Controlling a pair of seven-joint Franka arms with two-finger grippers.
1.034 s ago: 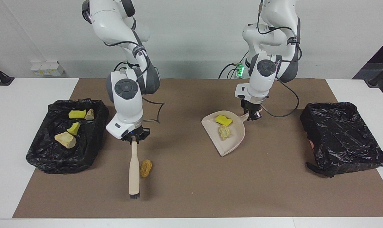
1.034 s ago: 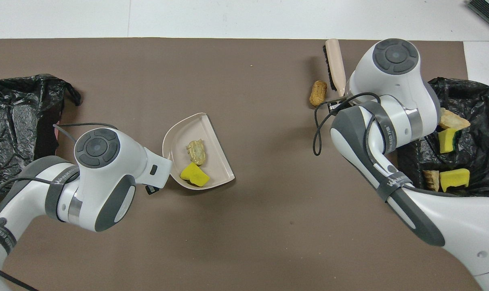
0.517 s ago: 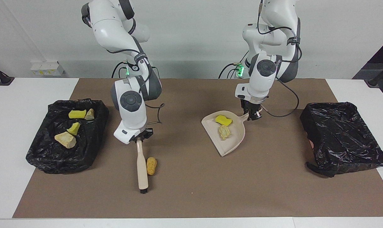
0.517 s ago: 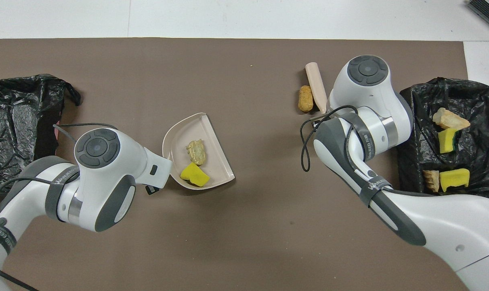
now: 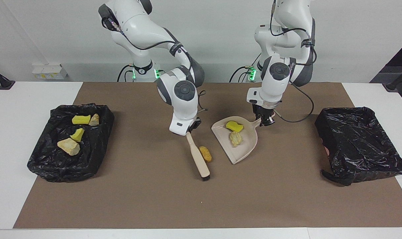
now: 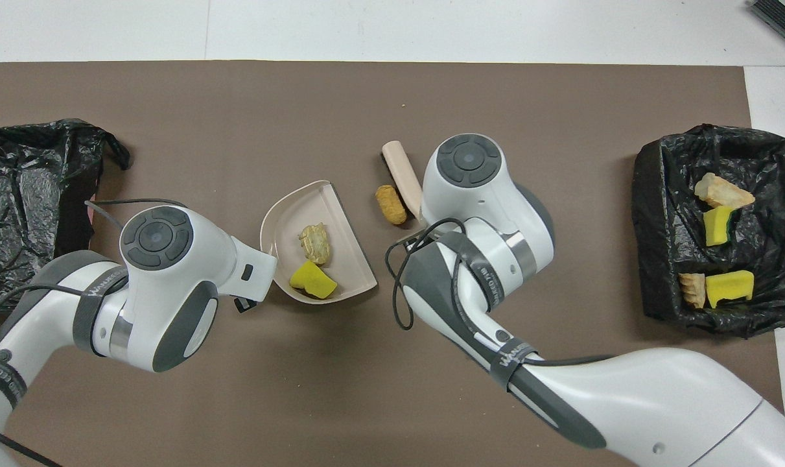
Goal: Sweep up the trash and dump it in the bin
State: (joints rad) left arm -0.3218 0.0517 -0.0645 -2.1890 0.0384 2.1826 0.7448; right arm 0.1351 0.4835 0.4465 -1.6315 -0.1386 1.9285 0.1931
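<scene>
A brown mat (image 5: pixel 174 199) covers the table, and a beige dustpan (image 5: pixel 244 146) lies near its middle. The left gripper (image 5: pixel 264 120) is clamped shut on the dustpan's handle, on the side nearer the robots. In the pan lie a yellow foam chunk (image 5: pixel 234 125) and a pale lump (image 5: pixel 235 138).

Just beside the dustpan, toward the right arm's end, an orange-brown nugget (image 5: pixel 205 153) lies on the mat. A beige brush (image 5: pixel 198 160) touches the nugget on the side away from the dustpan. The right gripper (image 5: pixel 189 131) is closed tight on the brush handle.

Well apart from the dustpan, at the right arm's end, a black-lined bin (image 5: pixel 41 166) holds four scraps (image 5: pixel 68 146). At the left arm's end sits a second black-lined bin (image 5: pixel 360 146).
</scene>
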